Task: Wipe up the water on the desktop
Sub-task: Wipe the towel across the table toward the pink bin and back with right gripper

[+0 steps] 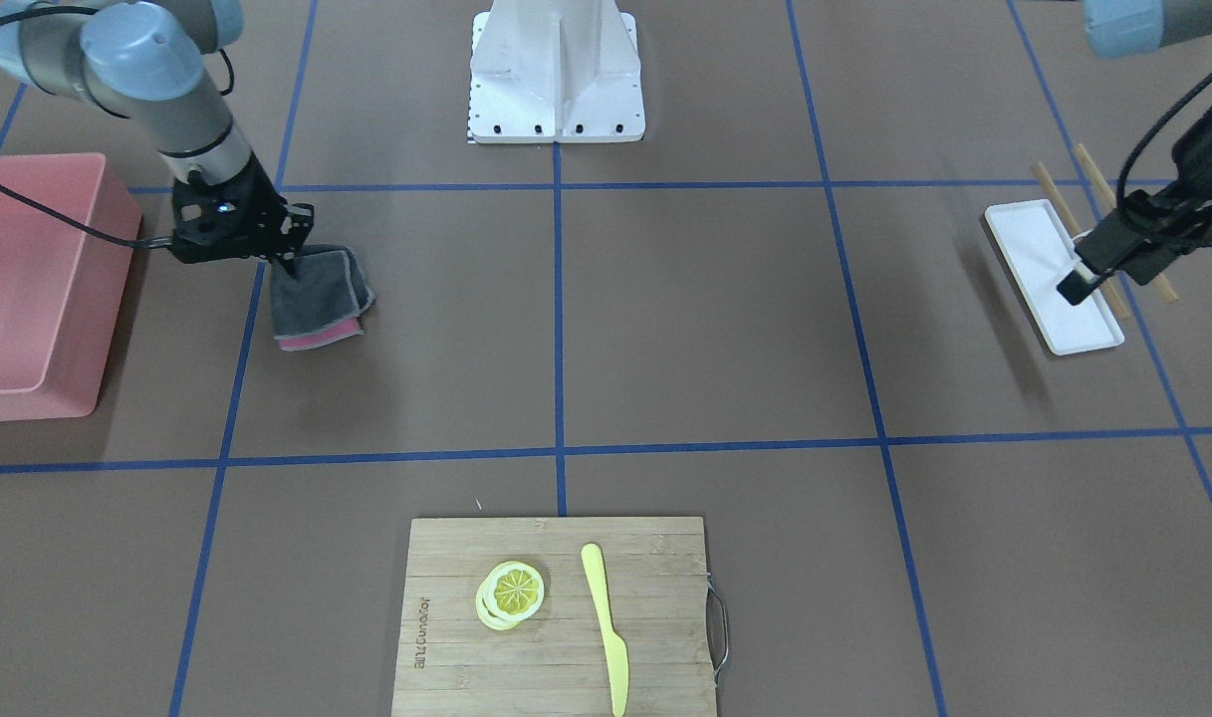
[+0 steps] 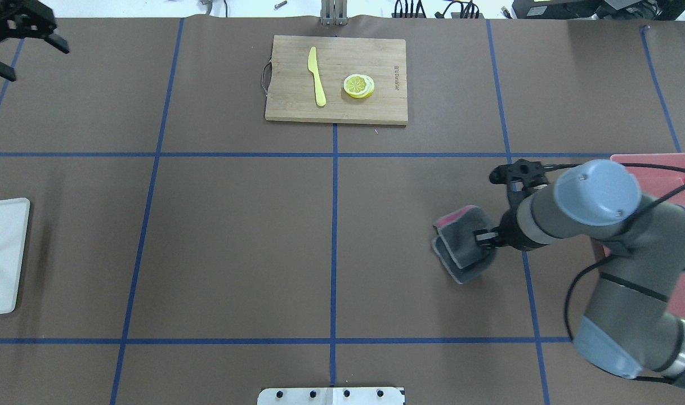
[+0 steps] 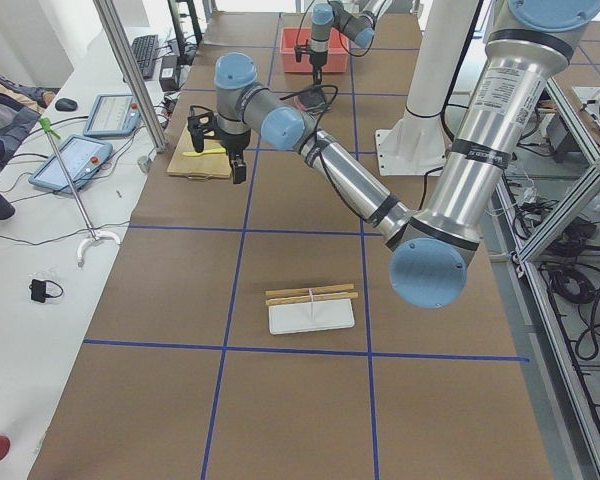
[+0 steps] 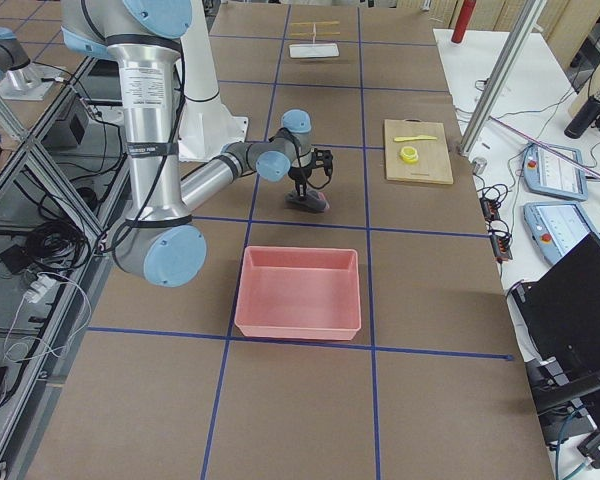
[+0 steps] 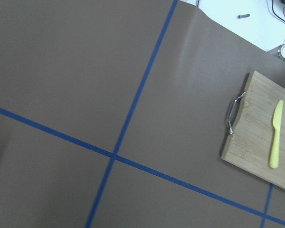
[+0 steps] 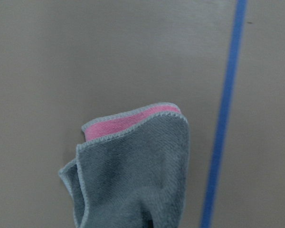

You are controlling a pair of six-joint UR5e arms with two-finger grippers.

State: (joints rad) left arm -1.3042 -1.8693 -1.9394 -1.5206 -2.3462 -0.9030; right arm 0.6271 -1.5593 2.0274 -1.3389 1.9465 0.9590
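Exterior front-facing view: the right gripper (image 1: 285,254) pinches a grey-and-pink cloth (image 1: 319,299) that hangs over the desktop (image 1: 685,329), near a pink bin (image 1: 38,289). Overhead view: the left gripper (image 2: 30,56) is spread wide and empty at the far left corner. Right wrist view: the cloth droops beside a blue tape line (image 6: 223,128). I cannot tell whether it touches the desktop.

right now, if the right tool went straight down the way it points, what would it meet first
Probably the matte brown desktop, pressed through the folded grey and pink cloth that the right tool grips; the gap below is unclear.
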